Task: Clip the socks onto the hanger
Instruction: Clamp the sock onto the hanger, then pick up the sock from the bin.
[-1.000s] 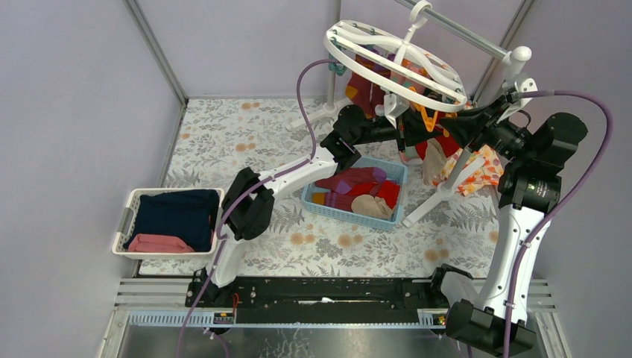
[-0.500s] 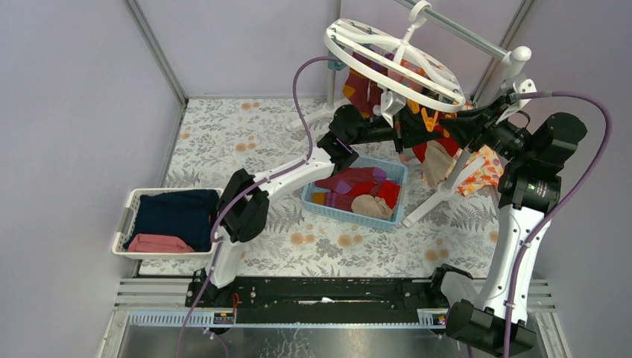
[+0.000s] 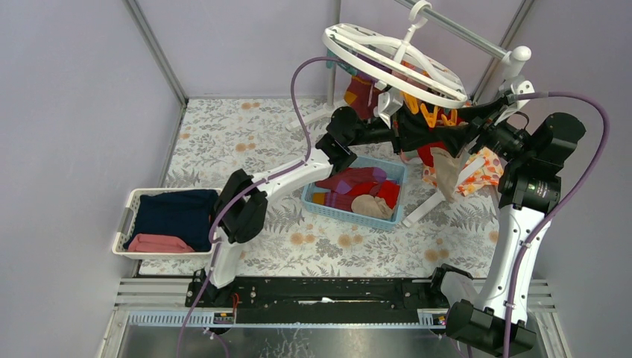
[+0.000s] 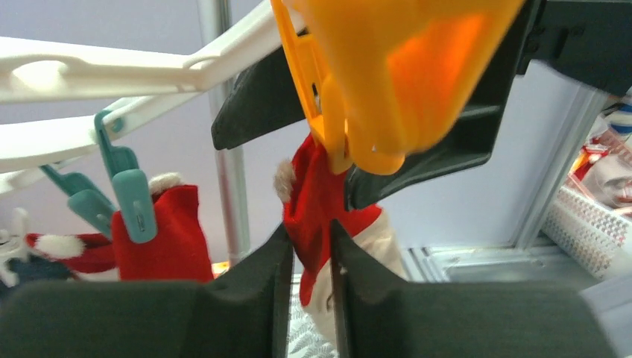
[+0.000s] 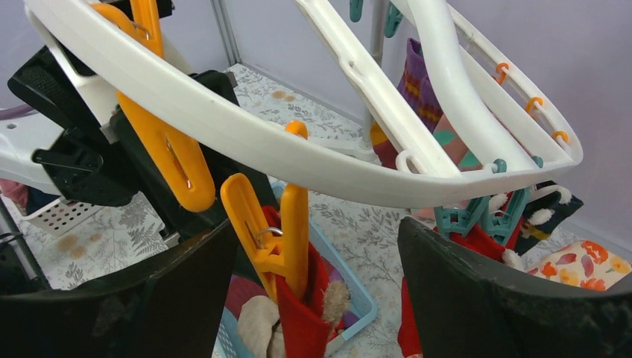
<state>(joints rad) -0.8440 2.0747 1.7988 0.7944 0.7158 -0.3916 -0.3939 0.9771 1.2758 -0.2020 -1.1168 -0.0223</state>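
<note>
Right gripper [image 5: 317,231] stands wide open, its jaws either side of an orange clip [image 5: 294,224] that bites a red sock [image 5: 298,321] under the white hanger [image 5: 246,139], above the bench's far right part. Left gripper [image 4: 311,250] sets its jaws close about the sock; whether they pinch it I cannot tell. This sock looks clipped. The next move calls for both grippers to back off and take another sock from the blue basket [image 3: 350,214] mid-bench. Counted: one hanger, two orange clips in the right wrist view, two teal clips [image 4: 138,205] in the left wrist view.
</note>
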